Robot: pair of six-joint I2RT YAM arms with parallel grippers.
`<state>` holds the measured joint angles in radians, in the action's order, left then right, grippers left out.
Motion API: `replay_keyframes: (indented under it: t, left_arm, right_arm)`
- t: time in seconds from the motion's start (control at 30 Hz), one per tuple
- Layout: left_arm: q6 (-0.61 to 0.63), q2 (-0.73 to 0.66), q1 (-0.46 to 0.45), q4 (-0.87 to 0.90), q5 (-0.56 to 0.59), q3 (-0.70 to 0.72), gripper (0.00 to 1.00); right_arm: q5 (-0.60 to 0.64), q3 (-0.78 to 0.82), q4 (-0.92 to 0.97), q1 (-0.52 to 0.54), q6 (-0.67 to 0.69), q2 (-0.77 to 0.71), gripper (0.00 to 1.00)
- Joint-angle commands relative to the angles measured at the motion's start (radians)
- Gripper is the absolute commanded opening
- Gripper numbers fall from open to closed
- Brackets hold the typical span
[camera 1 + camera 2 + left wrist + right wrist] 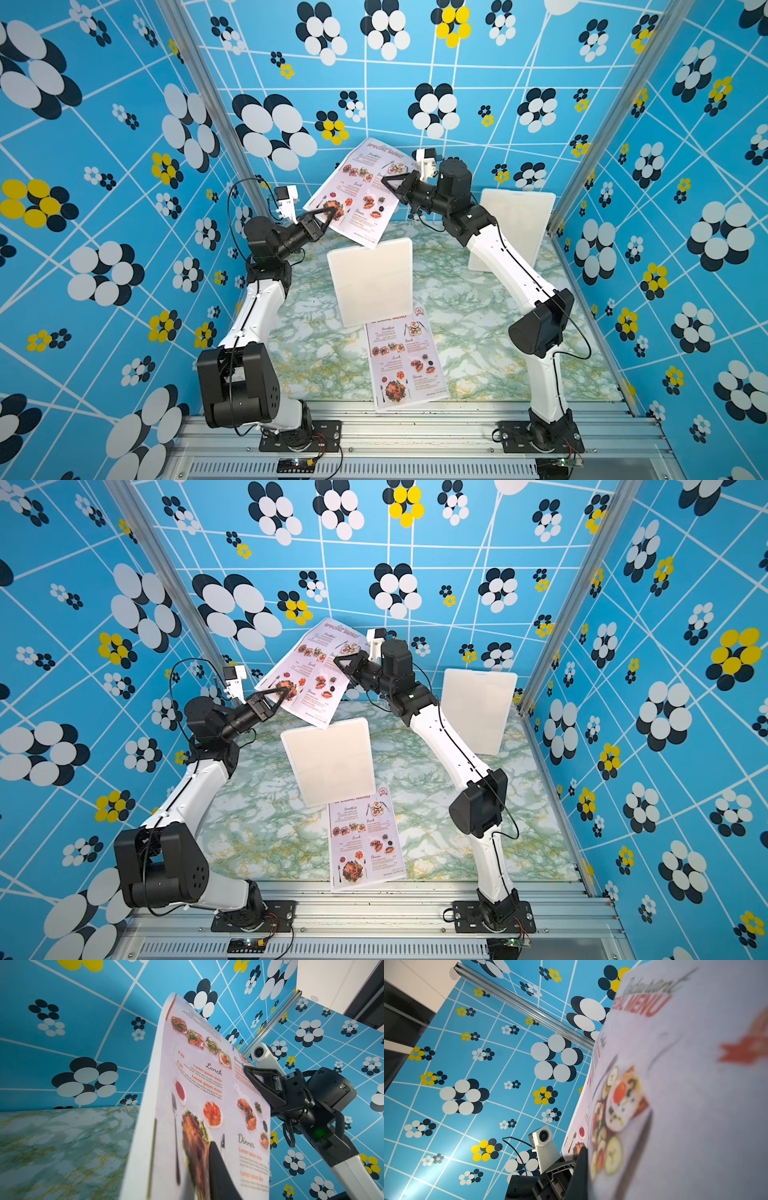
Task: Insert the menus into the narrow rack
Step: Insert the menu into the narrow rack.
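Insertion of the held menu [361,187] is the step in hand. The sheet hangs tilted in the air above the far edge of the table [478,332]. The left tool [330,214] is part open around its lower left margin and the right tool [386,180] is clamped on its right margin. Its lowest corner sits just over the top of the white upright rack [370,282] at the table's centre; contact cannot be told. The second menu [405,357] lies flat at the front edge, partly hidden by the rack. A second white upright panel [515,224] stands near the far right corner.

The next move probably calls for both tools to turn the sheet upright, line its lower edge up with the rack's opening and lower it together, so that the thin sheet does not buckle.

Only the top views show the rack and the second menu. The left wrist view shows its own finger [216,1167] on the printed face and the right tool [246,1069] gripping the margin. The right wrist view shows the blurred red heading.
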<state>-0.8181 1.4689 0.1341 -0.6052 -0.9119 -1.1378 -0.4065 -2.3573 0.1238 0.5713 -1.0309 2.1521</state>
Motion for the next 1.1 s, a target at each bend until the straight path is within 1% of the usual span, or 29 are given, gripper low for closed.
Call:
replay_keyframes:
  t: [0.0,0.17,0.3,0.37,0.47,0.6,0.97,1.07]
  left_arm:
    - [0.036,-0.029,0.010,-0.007,0.004,0.008,0.18]
    - [0.036,-0.021,0.010,-0.032,0.008,0.016,0.19]
    - [0.043,-0.019,0.012,-0.036,0.011,0.019,0.20]
    - [0.045,-0.018,0.010,-0.037,0.014,0.019,0.22]
    - [0.041,-0.013,0.010,-0.047,0.013,0.018,0.27]
    - [0.034,-0.008,0.010,-0.062,0.013,0.017,0.29]
    - [0.013,0.017,0.010,-0.117,0.008,0.015,0.36]
    - [0.017,0.024,0.009,-0.124,0.008,0.016,0.36]
  right_arm:
    - [-0.025,-0.052,0.033,0.006,0.031,0.050,0.01]
    - [-0.016,-0.097,0.057,0.004,0.070,0.074,0.01]
    - [-0.026,-0.132,0.065,-0.001,0.068,0.099,0.00]
    - [-0.033,-0.134,0.051,-0.004,0.068,0.105,0.00]
    - [-0.041,-0.134,0.036,-0.007,0.070,0.107,0.00]
    - [-0.047,-0.135,0.025,-0.013,0.080,0.109,0.00]
    - [-0.091,-0.137,-0.089,-0.036,0.105,0.147,0.00]
    - [-0.114,-0.139,-0.110,-0.043,0.110,0.158,0.00]
